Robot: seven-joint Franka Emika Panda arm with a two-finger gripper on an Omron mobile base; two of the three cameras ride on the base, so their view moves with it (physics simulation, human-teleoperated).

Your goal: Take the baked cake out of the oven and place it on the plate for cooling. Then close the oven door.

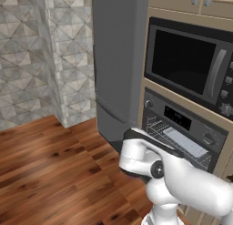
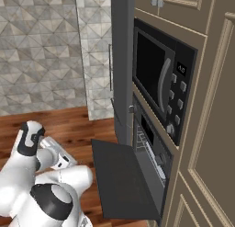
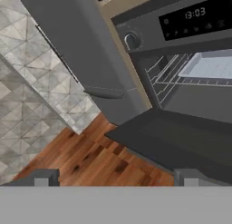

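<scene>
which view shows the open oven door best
The right base view: the oven door hangs fully open, its whole dark inner face seen from the side. The hand view shows its near corner and top face below the racks. In the left base view the arm covers most of it; a dark edge shows.

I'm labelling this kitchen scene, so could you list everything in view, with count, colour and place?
oven: one, black and steel, built in below the microwave
oven door: one, dark, folded down open
tray: one, pale grey, on a wire rack inside the oven
microwave: one, black, above the oven
fridge: one, grey, left of the oven
cabinets: tan, around and right of the appliances
floor: wood, reddish-brown
wall: grey patterned tiles
gripper: one, dark fingertips, open, before the oven door
</scene>
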